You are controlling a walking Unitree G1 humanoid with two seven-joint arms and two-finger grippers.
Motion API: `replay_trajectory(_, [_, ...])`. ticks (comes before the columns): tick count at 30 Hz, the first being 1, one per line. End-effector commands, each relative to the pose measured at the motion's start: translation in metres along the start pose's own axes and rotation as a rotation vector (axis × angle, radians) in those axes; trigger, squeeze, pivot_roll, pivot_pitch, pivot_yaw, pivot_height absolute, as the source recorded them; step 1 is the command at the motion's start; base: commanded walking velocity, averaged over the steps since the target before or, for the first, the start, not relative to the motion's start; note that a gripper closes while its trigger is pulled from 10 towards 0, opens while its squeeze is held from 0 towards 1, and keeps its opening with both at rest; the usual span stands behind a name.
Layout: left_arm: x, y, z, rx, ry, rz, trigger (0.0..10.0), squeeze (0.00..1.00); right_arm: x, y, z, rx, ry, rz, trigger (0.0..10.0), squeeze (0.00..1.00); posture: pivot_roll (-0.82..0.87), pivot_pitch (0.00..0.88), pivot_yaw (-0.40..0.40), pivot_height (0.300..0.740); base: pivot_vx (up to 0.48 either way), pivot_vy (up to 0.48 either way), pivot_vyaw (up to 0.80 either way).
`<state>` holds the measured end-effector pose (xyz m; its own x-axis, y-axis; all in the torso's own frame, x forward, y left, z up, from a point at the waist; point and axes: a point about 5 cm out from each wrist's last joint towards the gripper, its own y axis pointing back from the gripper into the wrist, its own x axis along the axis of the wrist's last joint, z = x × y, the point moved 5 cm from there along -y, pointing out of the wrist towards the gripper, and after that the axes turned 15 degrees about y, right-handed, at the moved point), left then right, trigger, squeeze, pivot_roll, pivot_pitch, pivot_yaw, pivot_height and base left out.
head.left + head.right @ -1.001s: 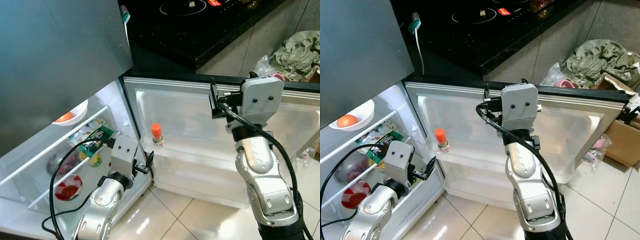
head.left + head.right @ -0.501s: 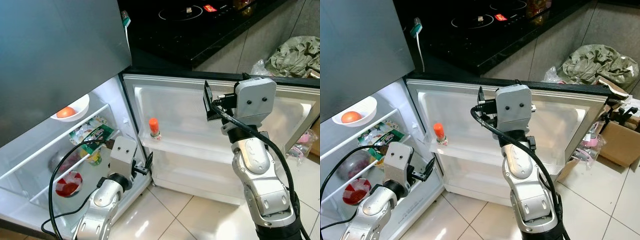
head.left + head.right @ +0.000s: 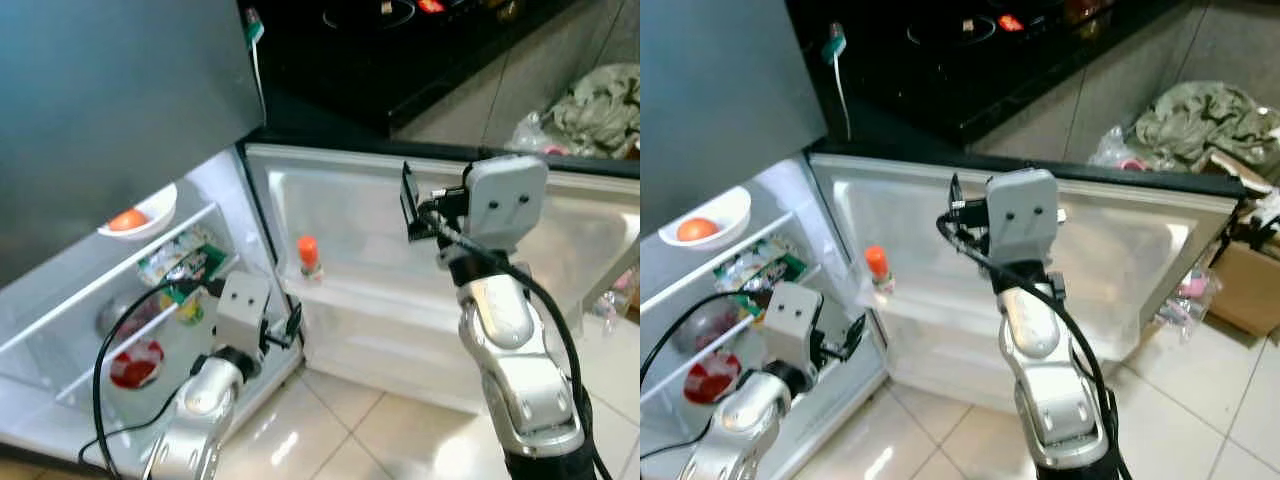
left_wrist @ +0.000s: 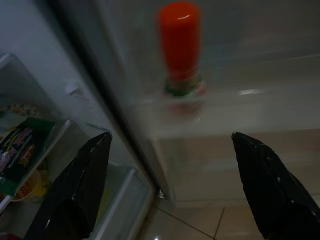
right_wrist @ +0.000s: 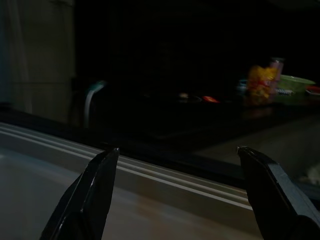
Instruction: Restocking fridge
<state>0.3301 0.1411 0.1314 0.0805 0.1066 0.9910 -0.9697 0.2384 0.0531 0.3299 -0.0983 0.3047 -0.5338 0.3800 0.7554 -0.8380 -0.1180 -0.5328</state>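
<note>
Orange-capped small bottle (image 3: 309, 256) upright alone on white open fridge door (image 3: 380, 290) shelf. Left tool (image 4: 170, 185) wide open, empty, low before it. Right tool (image 5: 180, 195) wide open, empty, above door's top edge, facing black desk (image 3: 400, 50).

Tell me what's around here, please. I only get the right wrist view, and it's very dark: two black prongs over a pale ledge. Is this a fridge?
Observer: Yes. The right hand is raised at the top edge of the open fridge door, fingers apart and holding nothing.
Operator: Is there any food in that door?
Observer: One bottle with an orange cap stands on the door shelf, near the hinge.
Operator: And the other hand?
Observer: The left hand is low, by the door's hinge side, open, pointing toward that bottle.
Operator: Anything inside the fridge itself?
Observer: A white bowl holding an orange fruit sits on the upper shelf, with packets below it.
</note>
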Motion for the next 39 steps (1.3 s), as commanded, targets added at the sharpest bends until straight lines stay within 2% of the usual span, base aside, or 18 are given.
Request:
replay_trajectory(1, [-0.0070,0.0021,-0.0003,-0.001,0.015,-0.022,10.0,0.00,-0.0001,0.0016,0.0009,-0.005,0.002,0.003,10.0,0.00,-0.11,0.223,0.096,0.740,0.000,0.000,0.00])
replay_trajectory(32, [-0.0080,0.0025,-0.0013,0.000,0.020,-0.026,10.0,0.00,-0.0012,0.0025,-0.0006,0.000,-0.009,-0.003,10.0,0.00,-0.11,0.226,0.098,0.740,0.000,0.000,0.00])
replay_trajectory(39, [-0.0089,0.0028,-0.0012,0.001,0.020,-0.030,10.0,0.00,-0.0019,0.0026,-0.0009,0.003,-0.013,-0.004,10.0,0.00,-0.11,0.226,0.098,0.740,-0.358,0.000,0.00])
